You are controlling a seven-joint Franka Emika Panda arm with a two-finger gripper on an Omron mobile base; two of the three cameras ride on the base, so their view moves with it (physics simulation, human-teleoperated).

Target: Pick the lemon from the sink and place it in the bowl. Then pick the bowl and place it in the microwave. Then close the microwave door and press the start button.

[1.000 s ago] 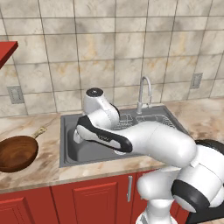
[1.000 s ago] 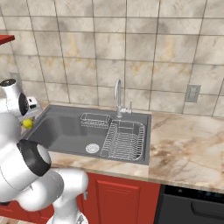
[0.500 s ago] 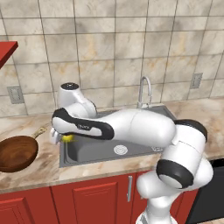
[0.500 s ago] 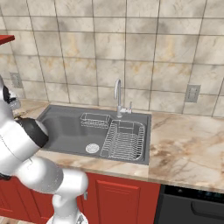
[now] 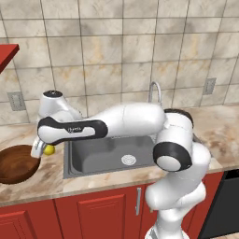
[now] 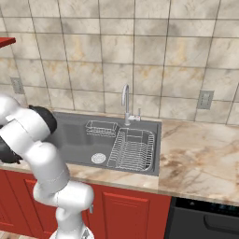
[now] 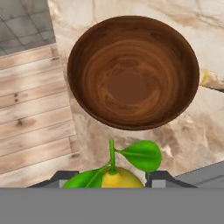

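Observation:
My gripper (image 5: 43, 150) is shut on the yellow lemon (image 5: 48, 149), held just above the counter beside the right rim of the dark reddish-brown bowl (image 5: 16, 163). In the hand view the leafy lemon (image 7: 120, 178) sits between the two dark fingertips (image 7: 159, 177), and the empty glossy bowl (image 7: 131, 72) lies ahead with its near rim a little beyond the fruit. The grey sink (image 5: 107, 156) lies to the right of the gripper, under the arm. The microwave, its door and start button are out of view.
The sink (image 6: 74, 135) holds a wire dish rack (image 6: 133, 149) and a small basket (image 6: 101, 127) by the curved tap (image 6: 125, 100). The counter edge and wooden floor (image 7: 30, 105) lie close beside the bowl. A tan object (image 7: 212, 81) pokes in past the bowl.
The arm has swung left from over the sink to the bowl's edge, carrying the lemon with it. The bowl has stayed put.

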